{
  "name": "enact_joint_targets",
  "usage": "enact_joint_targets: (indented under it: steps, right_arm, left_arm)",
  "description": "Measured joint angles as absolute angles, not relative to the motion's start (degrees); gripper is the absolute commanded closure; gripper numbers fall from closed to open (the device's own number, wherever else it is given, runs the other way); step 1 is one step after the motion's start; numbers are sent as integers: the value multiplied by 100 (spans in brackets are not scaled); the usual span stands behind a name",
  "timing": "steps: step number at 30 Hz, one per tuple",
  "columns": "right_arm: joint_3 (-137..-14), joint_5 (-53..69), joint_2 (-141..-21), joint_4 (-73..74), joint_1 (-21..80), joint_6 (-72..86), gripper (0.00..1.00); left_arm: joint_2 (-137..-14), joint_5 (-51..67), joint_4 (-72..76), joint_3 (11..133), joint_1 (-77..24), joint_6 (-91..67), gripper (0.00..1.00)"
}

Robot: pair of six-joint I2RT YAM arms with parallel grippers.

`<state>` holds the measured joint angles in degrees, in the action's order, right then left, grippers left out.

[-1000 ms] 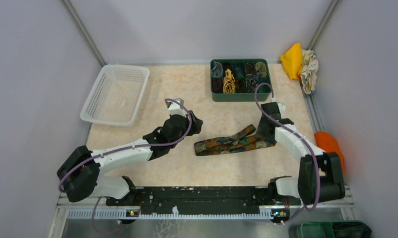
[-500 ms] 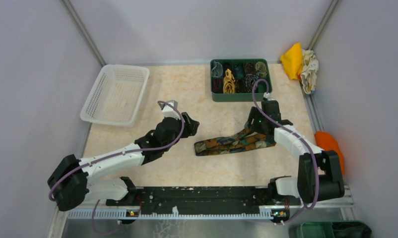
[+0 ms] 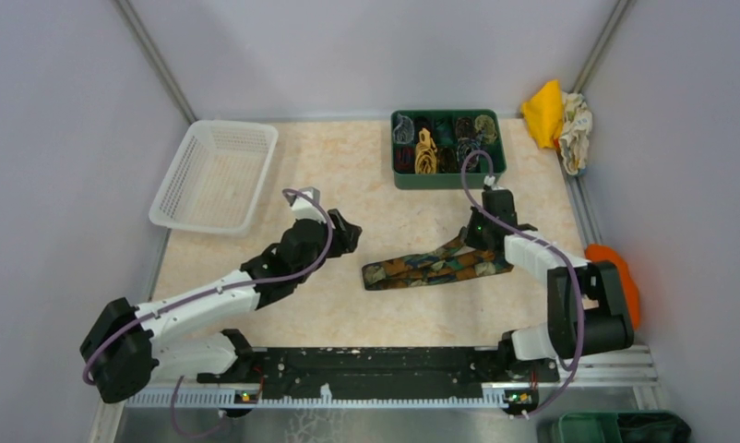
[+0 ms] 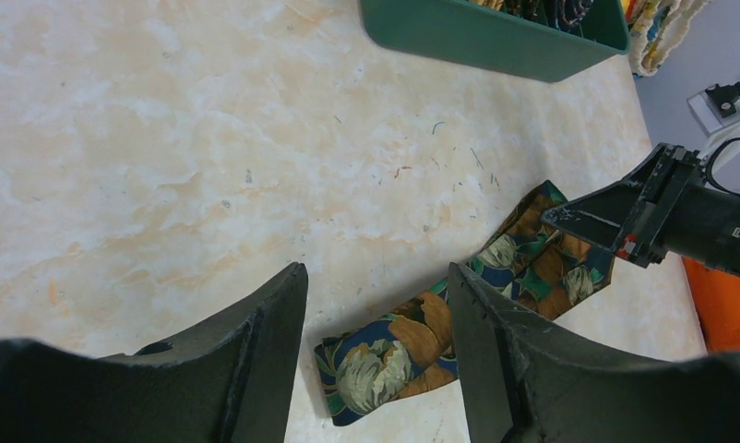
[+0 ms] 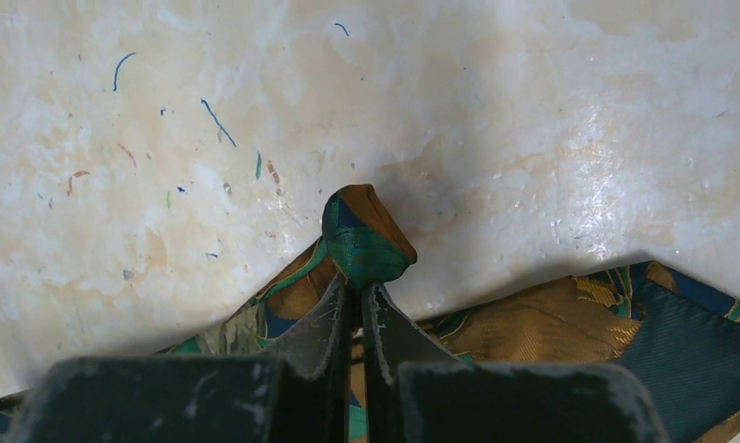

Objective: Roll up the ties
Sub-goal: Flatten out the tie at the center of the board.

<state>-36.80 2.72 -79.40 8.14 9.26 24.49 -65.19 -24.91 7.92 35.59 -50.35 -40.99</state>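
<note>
One patterned tie (image 3: 435,263) lies flat on the table (image 3: 348,305), doubled on itself. Its long axis runs across the workspace from left to right, rising slightly toward the far right. Right gripper (image 5: 357,293): jaws drawn nearly together, pinching a narrow fold of teal-and-orange fabric near the tie's right end; a small tuck of cloth protrudes beyond the fingertips. Left gripper (image 4: 375,277): jaws spread wide, holding nothing, poised just left of the tie's left end, which shows between its fingers in the wrist view. The tie therefore lies to the right of the left gripper and lengthwise between the two arms; the right arm is on it, the left is near but apart. Judgement: the roll would most plausibly start at the pinched end and travel along the long axis toward the left gripper. Further ties, already coiled, sit in the green bin (image 3: 447,180) at the far edge. No brand, label or writing is legible on any item.
</note>
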Motion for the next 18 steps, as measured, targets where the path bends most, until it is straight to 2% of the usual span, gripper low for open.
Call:
enact_joint_targets:
  steps: [2,7,10,13,18]
  right_arm:
    - [-3680,272,-7918,784,926,2438,100]
    - [-3677,255,-7271,888,1120,2418,100]
    - [-3817,196,-6486,1090,1778,2469,100]
    - [-4230,226,-6182,1116,2532,2582,100]
    - [-4910,169,-6724,753,3907,2766,100]
  left_arm:
    - [-6445,-2506,685,3553,-5022,-4110,39]
    - [-5817,-2644,163,3566,-4998,-4182,52]
    - [-5054,-2906,-405,3723,-4998,-4270,53]
    - [-4313,-3282,-989,4117,-4998,-4329,53]
    - [-3345,-3750,-1743,4836,-4995,-4287,53]
